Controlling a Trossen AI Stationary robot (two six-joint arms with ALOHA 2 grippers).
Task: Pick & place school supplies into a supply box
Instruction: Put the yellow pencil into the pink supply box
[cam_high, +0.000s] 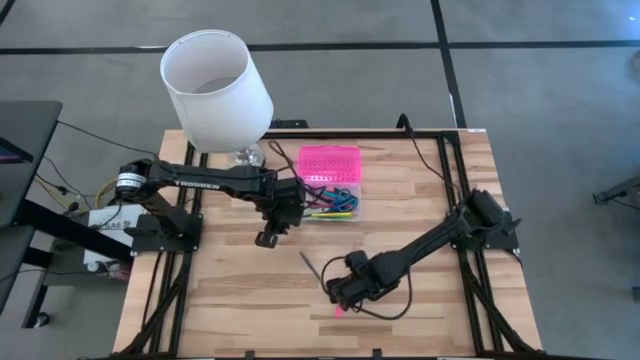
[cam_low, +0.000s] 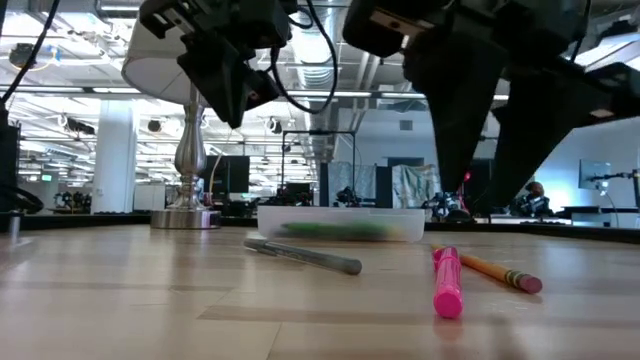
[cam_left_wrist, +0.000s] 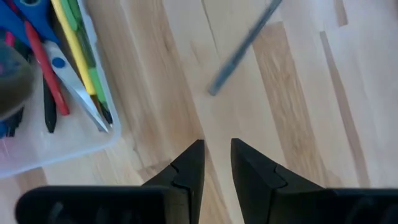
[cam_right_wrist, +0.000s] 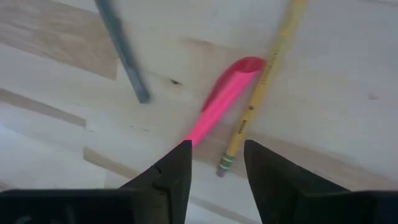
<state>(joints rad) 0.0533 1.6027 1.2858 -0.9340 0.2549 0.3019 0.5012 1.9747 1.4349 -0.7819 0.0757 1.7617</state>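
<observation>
The supply box's clear base lies on the table and holds several pens and blue-handled scissors. Its pink lid lies open behind it. A pink marker, a yellow pencil and a grey pen lie flat on the wood in front of the box. My right gripper hovers open, pointing down over the marker's and pencil's near ends. My left gripper hangs beside the box's near left corner. Its fingers stand a narrow gap apart with nothing between them.
A lamp with a white shade stands at the table's far left, its metal foot left of the box. Black cables and frame rails run along the right and left edges. Bare wood lies at the near left.
</observation>
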